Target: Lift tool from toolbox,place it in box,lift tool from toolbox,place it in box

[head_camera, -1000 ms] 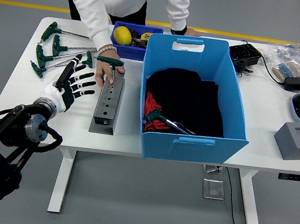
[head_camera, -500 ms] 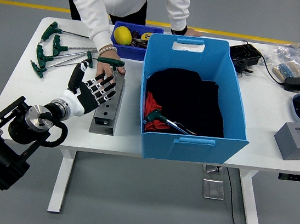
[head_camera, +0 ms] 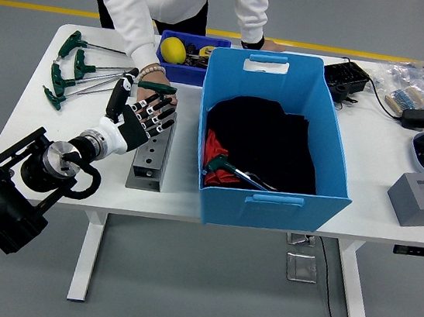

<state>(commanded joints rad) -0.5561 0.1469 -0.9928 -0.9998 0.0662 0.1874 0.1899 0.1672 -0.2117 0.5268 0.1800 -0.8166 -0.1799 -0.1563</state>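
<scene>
Your left hand (head_camera: 136,114) has moved to the right since the earlier frames: it was over the bare table left of the grey tool block (head_camera: 153,149), and now it hovers above the block's far end, fingers spread and holding nothing. Its fingertips now overlap the person's hand (head_camera: 155,88), which stays pressed on the block's far end just as before. The green T-handle tool (head_camera: 156,86) stands in the block at that end, its handle just beyond your fingertips; whether you touch it you cannot tell from this view.

Your forearm has swung in with the hand, so the elbow joint now sits near the table's (head_camera: 29,119) front-left edge. Your right hand does not show.

Nothing else has shifted. The other green-handled tools (head_camera: 71,70) lie spread on the table's left part, well apart from the block. The big blue box (head_camera: 271,135) stands just right of the block, with dark cloth and one green-handled tool (head_camera: 230,169) already lying inside it near the front-left corner. The person's other hand rests behind the box.
</scene>
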